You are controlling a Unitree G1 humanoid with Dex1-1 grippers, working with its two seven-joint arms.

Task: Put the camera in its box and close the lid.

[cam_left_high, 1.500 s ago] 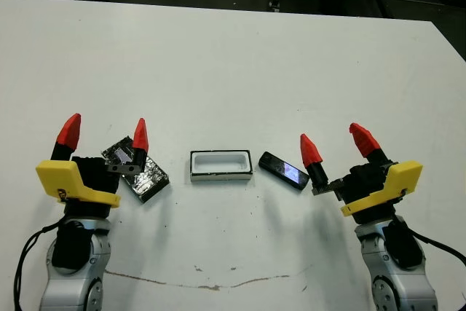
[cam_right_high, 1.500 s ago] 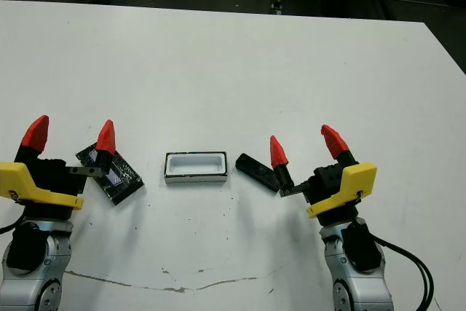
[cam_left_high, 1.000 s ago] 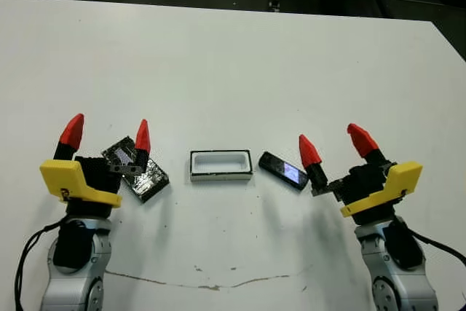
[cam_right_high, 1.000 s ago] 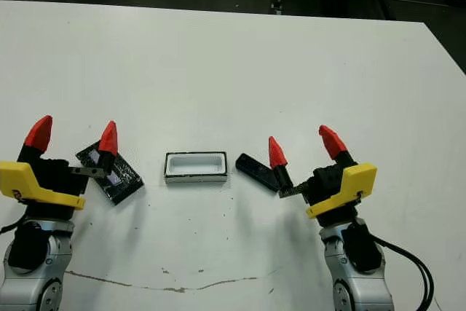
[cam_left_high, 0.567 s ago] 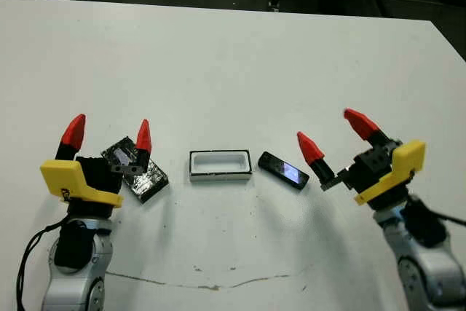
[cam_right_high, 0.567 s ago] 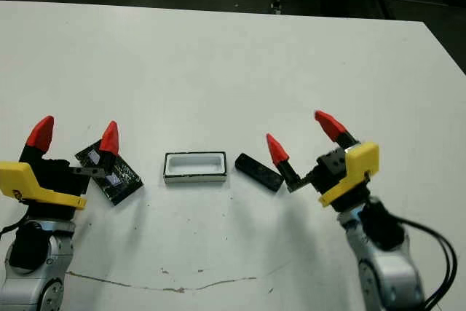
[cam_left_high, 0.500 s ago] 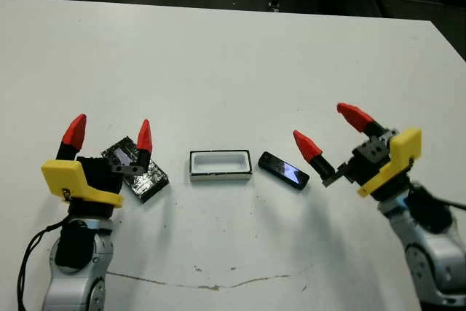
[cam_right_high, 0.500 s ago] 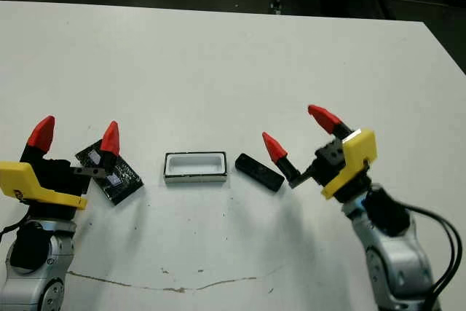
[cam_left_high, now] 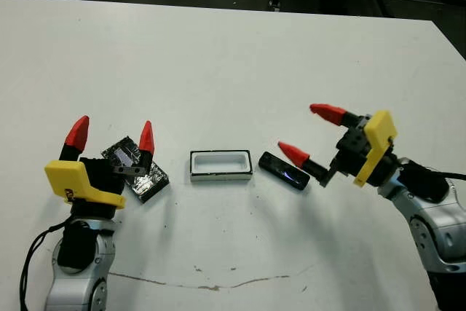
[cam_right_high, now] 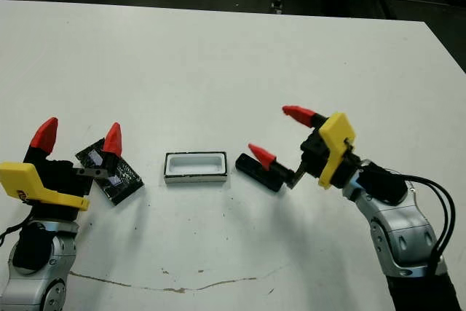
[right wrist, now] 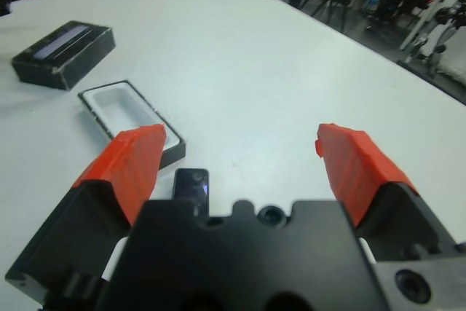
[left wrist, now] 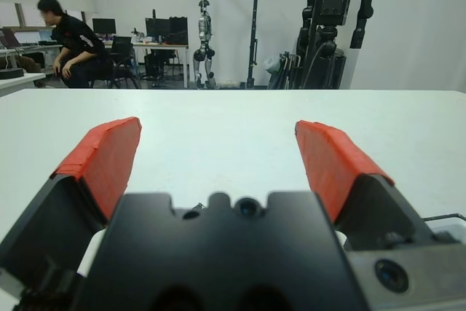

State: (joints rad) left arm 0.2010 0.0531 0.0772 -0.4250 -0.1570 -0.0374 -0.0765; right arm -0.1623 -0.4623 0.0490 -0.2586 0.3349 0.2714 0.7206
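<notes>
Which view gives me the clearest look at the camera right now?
The left eye view: the camera lies whole on the table, right of the box, showing its glossy face. In the right eye view a finger of the right tool overlaps its end. The right wrist view shows only one end; the left wrist view shows none.

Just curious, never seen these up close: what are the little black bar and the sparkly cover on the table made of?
The camera looks like glossy black plastic or glass: its face gives a bluish reflection. The lid looks like black card or plastic with a silvery speckled finish and a shiny strip; which one is unclear.
</notes>
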